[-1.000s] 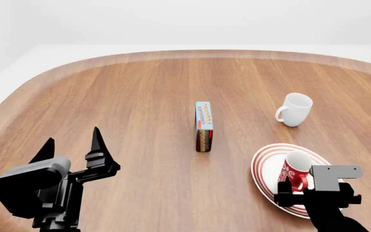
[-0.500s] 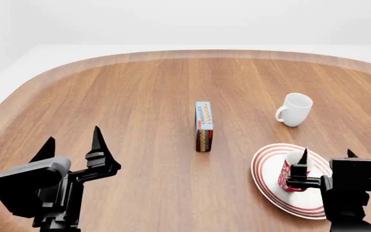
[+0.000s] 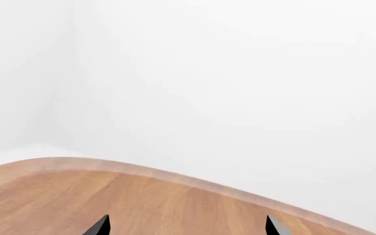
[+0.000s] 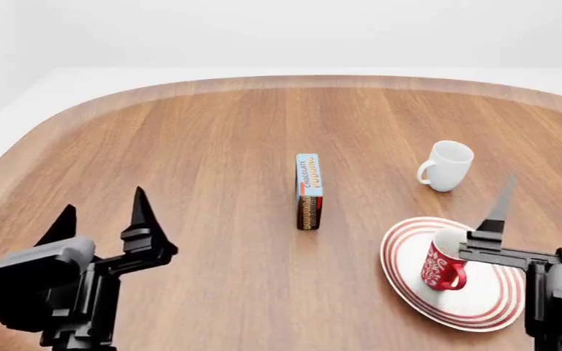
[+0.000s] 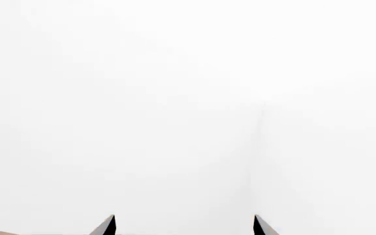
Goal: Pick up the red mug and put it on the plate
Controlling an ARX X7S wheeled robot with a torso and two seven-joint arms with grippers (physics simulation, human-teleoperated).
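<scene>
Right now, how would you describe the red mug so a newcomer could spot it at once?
On the wooden table, find the round plate with red rings at the near right, by the right arm. The red mug stands upright on it. Its red body with a white pattern separates it from the plain white mug farther back.

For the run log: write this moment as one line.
red mug: upright on plate | right end effector: open, raised, off mug | left end effector: open, idle | white mug, pudding box: on table
</scene>
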